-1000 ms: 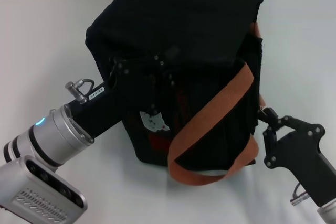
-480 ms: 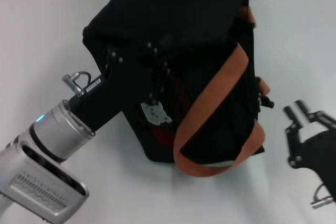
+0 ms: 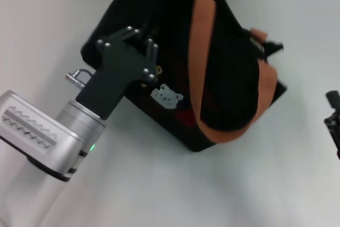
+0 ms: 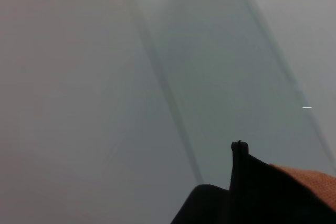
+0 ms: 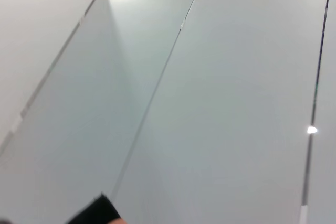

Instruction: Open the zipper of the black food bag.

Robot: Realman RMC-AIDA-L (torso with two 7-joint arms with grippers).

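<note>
**A:** Where is your left gripper?

**B:** Your left gripper sits against the near-left face of the boxy black fabric food bag. I cannot tell whether its jaws pinch the cloth. Just beside it is a white bear patch.

**A:** And to the right of it?

**B:** An orange-brown webbing strap loops over the bag. The zipper isn't distinct. Your right gripper is at the far right edge, well apart from the bag on the white table; its opening can't be judged.
</note>
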